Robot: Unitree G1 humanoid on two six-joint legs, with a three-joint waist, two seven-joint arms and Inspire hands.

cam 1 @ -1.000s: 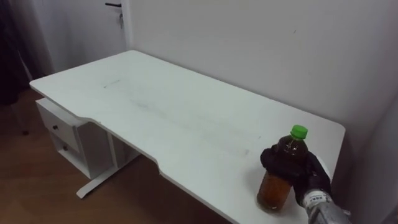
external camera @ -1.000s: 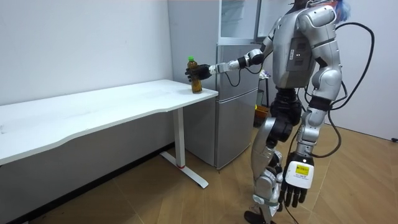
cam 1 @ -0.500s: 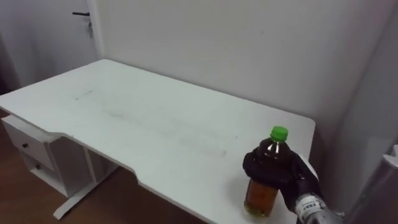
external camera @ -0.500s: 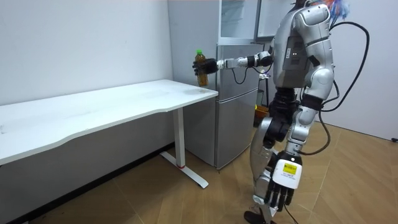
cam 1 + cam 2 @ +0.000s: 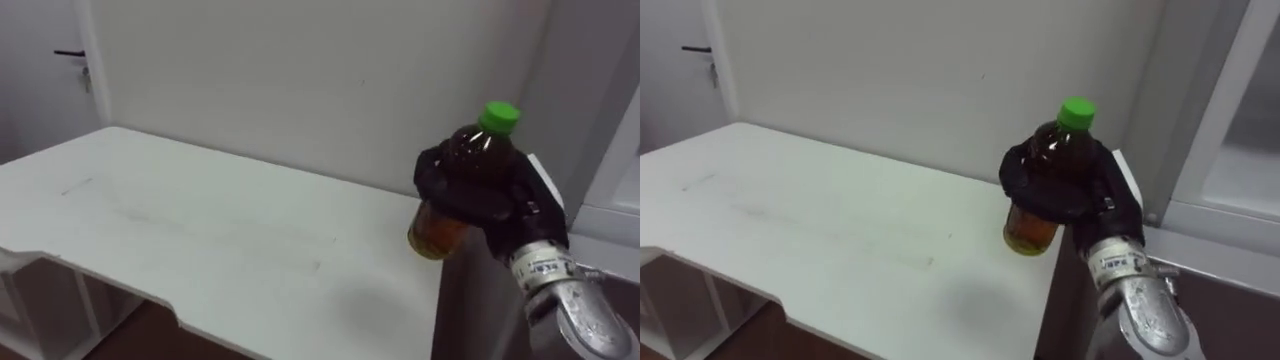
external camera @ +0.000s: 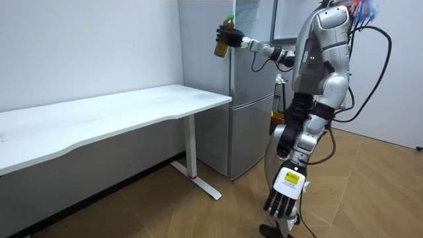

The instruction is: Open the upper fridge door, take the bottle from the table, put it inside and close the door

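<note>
A bottle [image 5: 437,230] of brown liquid with a green cap hangs in the air above the right end of the white table [image 5: 200,240]. My right hand [image 5: 482,196] is shut round its middle and holds it upright. In the room view the bottle [image 6: 224,38] and the right hand [image 6: 236,39] are raised high, level with the upper part of the grey fridge [image 6: 251,112], just to its left side. The upper compartment [image 6: 254,18] looks open, with a pale inside. My left hand [image 6: 283,196] hangs open by my leg.
The fridge's grey side [image 5: 1165,90] and a white door frame [image 5: 1223,130] stand close on my right. The table's [image 6: 119,109] right end abuts the fridge. A door [image 5: 45,70] shows far left. I stand on a wooden floor in front of the fridge.
My right hand has lifted the bottle off the table's end and raised it towards the fridge's upper part. My body has turned right, so the eye views have shifted.
</note>
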